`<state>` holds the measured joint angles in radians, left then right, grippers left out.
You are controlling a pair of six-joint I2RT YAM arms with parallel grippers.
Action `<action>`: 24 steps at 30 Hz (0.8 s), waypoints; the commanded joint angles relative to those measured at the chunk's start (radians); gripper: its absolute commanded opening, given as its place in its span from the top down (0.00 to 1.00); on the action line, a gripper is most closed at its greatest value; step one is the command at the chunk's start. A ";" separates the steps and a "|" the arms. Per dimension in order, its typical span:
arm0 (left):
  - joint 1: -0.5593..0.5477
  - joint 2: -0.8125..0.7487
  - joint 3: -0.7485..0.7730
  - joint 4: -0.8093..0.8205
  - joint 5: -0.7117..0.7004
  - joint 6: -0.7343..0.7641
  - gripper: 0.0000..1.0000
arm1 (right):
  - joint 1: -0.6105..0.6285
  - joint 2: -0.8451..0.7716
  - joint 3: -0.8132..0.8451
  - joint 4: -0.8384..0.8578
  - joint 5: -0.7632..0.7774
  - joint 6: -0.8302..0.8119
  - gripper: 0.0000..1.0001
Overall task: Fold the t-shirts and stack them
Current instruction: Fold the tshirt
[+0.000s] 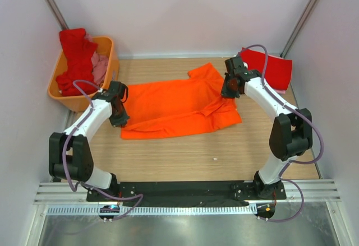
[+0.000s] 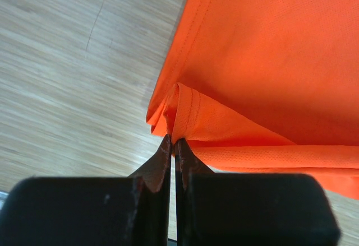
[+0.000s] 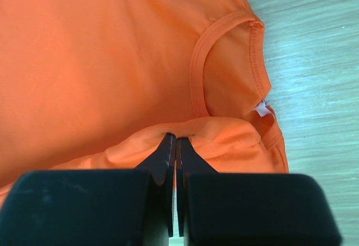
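Item: orange t-shirt (image 1: 179, 108), lying across mid-desk, partly folded.
Left jaws: closed tight on a pinch of its left hem (image 2: 182, 108).
Right jaws: closed tight on bunched cloth beside the collar (image 3: 224, 61).
Handling: raise both ends level, keep the cloth taut, and lay edge onto edge.
Red t-shirt (image 1: 275, 69): far right, likely the stacking spot.

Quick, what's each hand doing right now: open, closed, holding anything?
Left hand: closed, pinching a hem corner of the orange t-shirt.
Right hand: closed, pinching a raised fold of the same shirt.
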<state>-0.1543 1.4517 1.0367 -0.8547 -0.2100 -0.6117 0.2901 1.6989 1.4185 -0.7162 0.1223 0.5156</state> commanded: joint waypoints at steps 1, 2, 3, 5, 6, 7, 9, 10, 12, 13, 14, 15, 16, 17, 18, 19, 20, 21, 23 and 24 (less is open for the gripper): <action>0.012 0.051 0.051 -0.015 -0.019 0.029 1.00 | -0.006 0.018 0.048 0.034 -0.010 -0.023 0.99; 0.012 0.061 0.057 -0.014 -0.022 0.030 1.00 | -0.008 0.019 0.051 0.040 -0.010 -0.025 0.99; 0.013 0.087 0.063 -0.014 -0.029 0.029 1.00 | -0.009 0.031 0.051 0.041 -0.009 -0.025 0.99; 0.015 0.111 0.086 -0.012 -0.043 0.032 1.00 | -0.014 0.044 0.062 0.047 -0.009 -0.026 0.99; 0.018 0.143 0.095 -0.014 -0.049 0.030 1.00 | -0.017 0.057 0.068 0.047 -0.004 -0.025 0.99; 0.019 0.159 0.114 -0.012 -0.054 0.030 0.99 | -0.019 0.068 0.074 0.050 -0.004 -0.022 0.99; 0.024 0.214 0.141 -0.017 -0.074 0.030 0.99 | -0.025 0.102 0.100 0.054 0.002 -0.020 0.99; 0.028 0.235 0.166 -0.014 -0.081 0.030 0.99 | -0.026 0.113 0.112 0.054 0.004 -0.019 0.99; 0.047 0.274 0.201 -0.027 -0.077 0.033 0.96 | -0.031 0.145 0.160 0.047 0.005 -0.023 0.99; 0.051 0.310 0.235 -0.032 -0.066 0.039 0.92 | -0.034 0.181 0.183 0.041 0.010 -0.025 0.99; 0.058 0.325 0.250 -0.046 -0.055 0.043 0.73 | -0.035 0.208 0.229 0.031 0.011 -0.029 0.96; 0.065 0.335 0.267 -0.055 -0.045 0.043 0.62 | -0.042 0.231 0.258 0.020 0.011 -0.034 0.90; 0.065 0.338 0.295 -0.063 -0.034 0.038 0.52 | -0.046 0.282 0.290 0.008 0.002 -0.046 0.75; 0.065 0.331 0.304 -0.073 -0.022 0.033 0.34 | -0.052 0.307 0.360 -0.027 -0.007 -0.051 0.67; 0.065 0.320 0.313 -0.073 -0.013 0.030 0.29 | -0.058 0.329 0.396 -0.044 -0.021 -0.055 0.57; 0.065 0.287 0.315 -0.076 0.001 0.026 0.22 | -0.065 0.356 0.445 -0.051 -0.036 -0.072 0.40; 0.064 0.268 0.316 -0.084 0.004 0.021 0.20 | -0.066 0.363 0.463 -0.055 -0.041 -0.078 0.34; 0.062 0.250 0.322 -0.090 0.006 0.021 0.18 | -0.066 0.366 0.482 -0.063 -0.042 -0.086 0.26; 0.058 0.191 0.325 -0.118 -0.006 0.023 0.16 | -0.066 0.344 0.505 -0.088 -0.023 -0.095 0.23; 0.056 0.168 0.318 -0.122 -0.009 0.024 0.16 | -0.066 0.328 0.501 -0.091 -0.018 -0.095 0.23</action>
<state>-0.1078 1.7321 1.3231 -0.9260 -0.2131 -0.5758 0.2260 2.0884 1.8553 -0.7597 0.0944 0.4496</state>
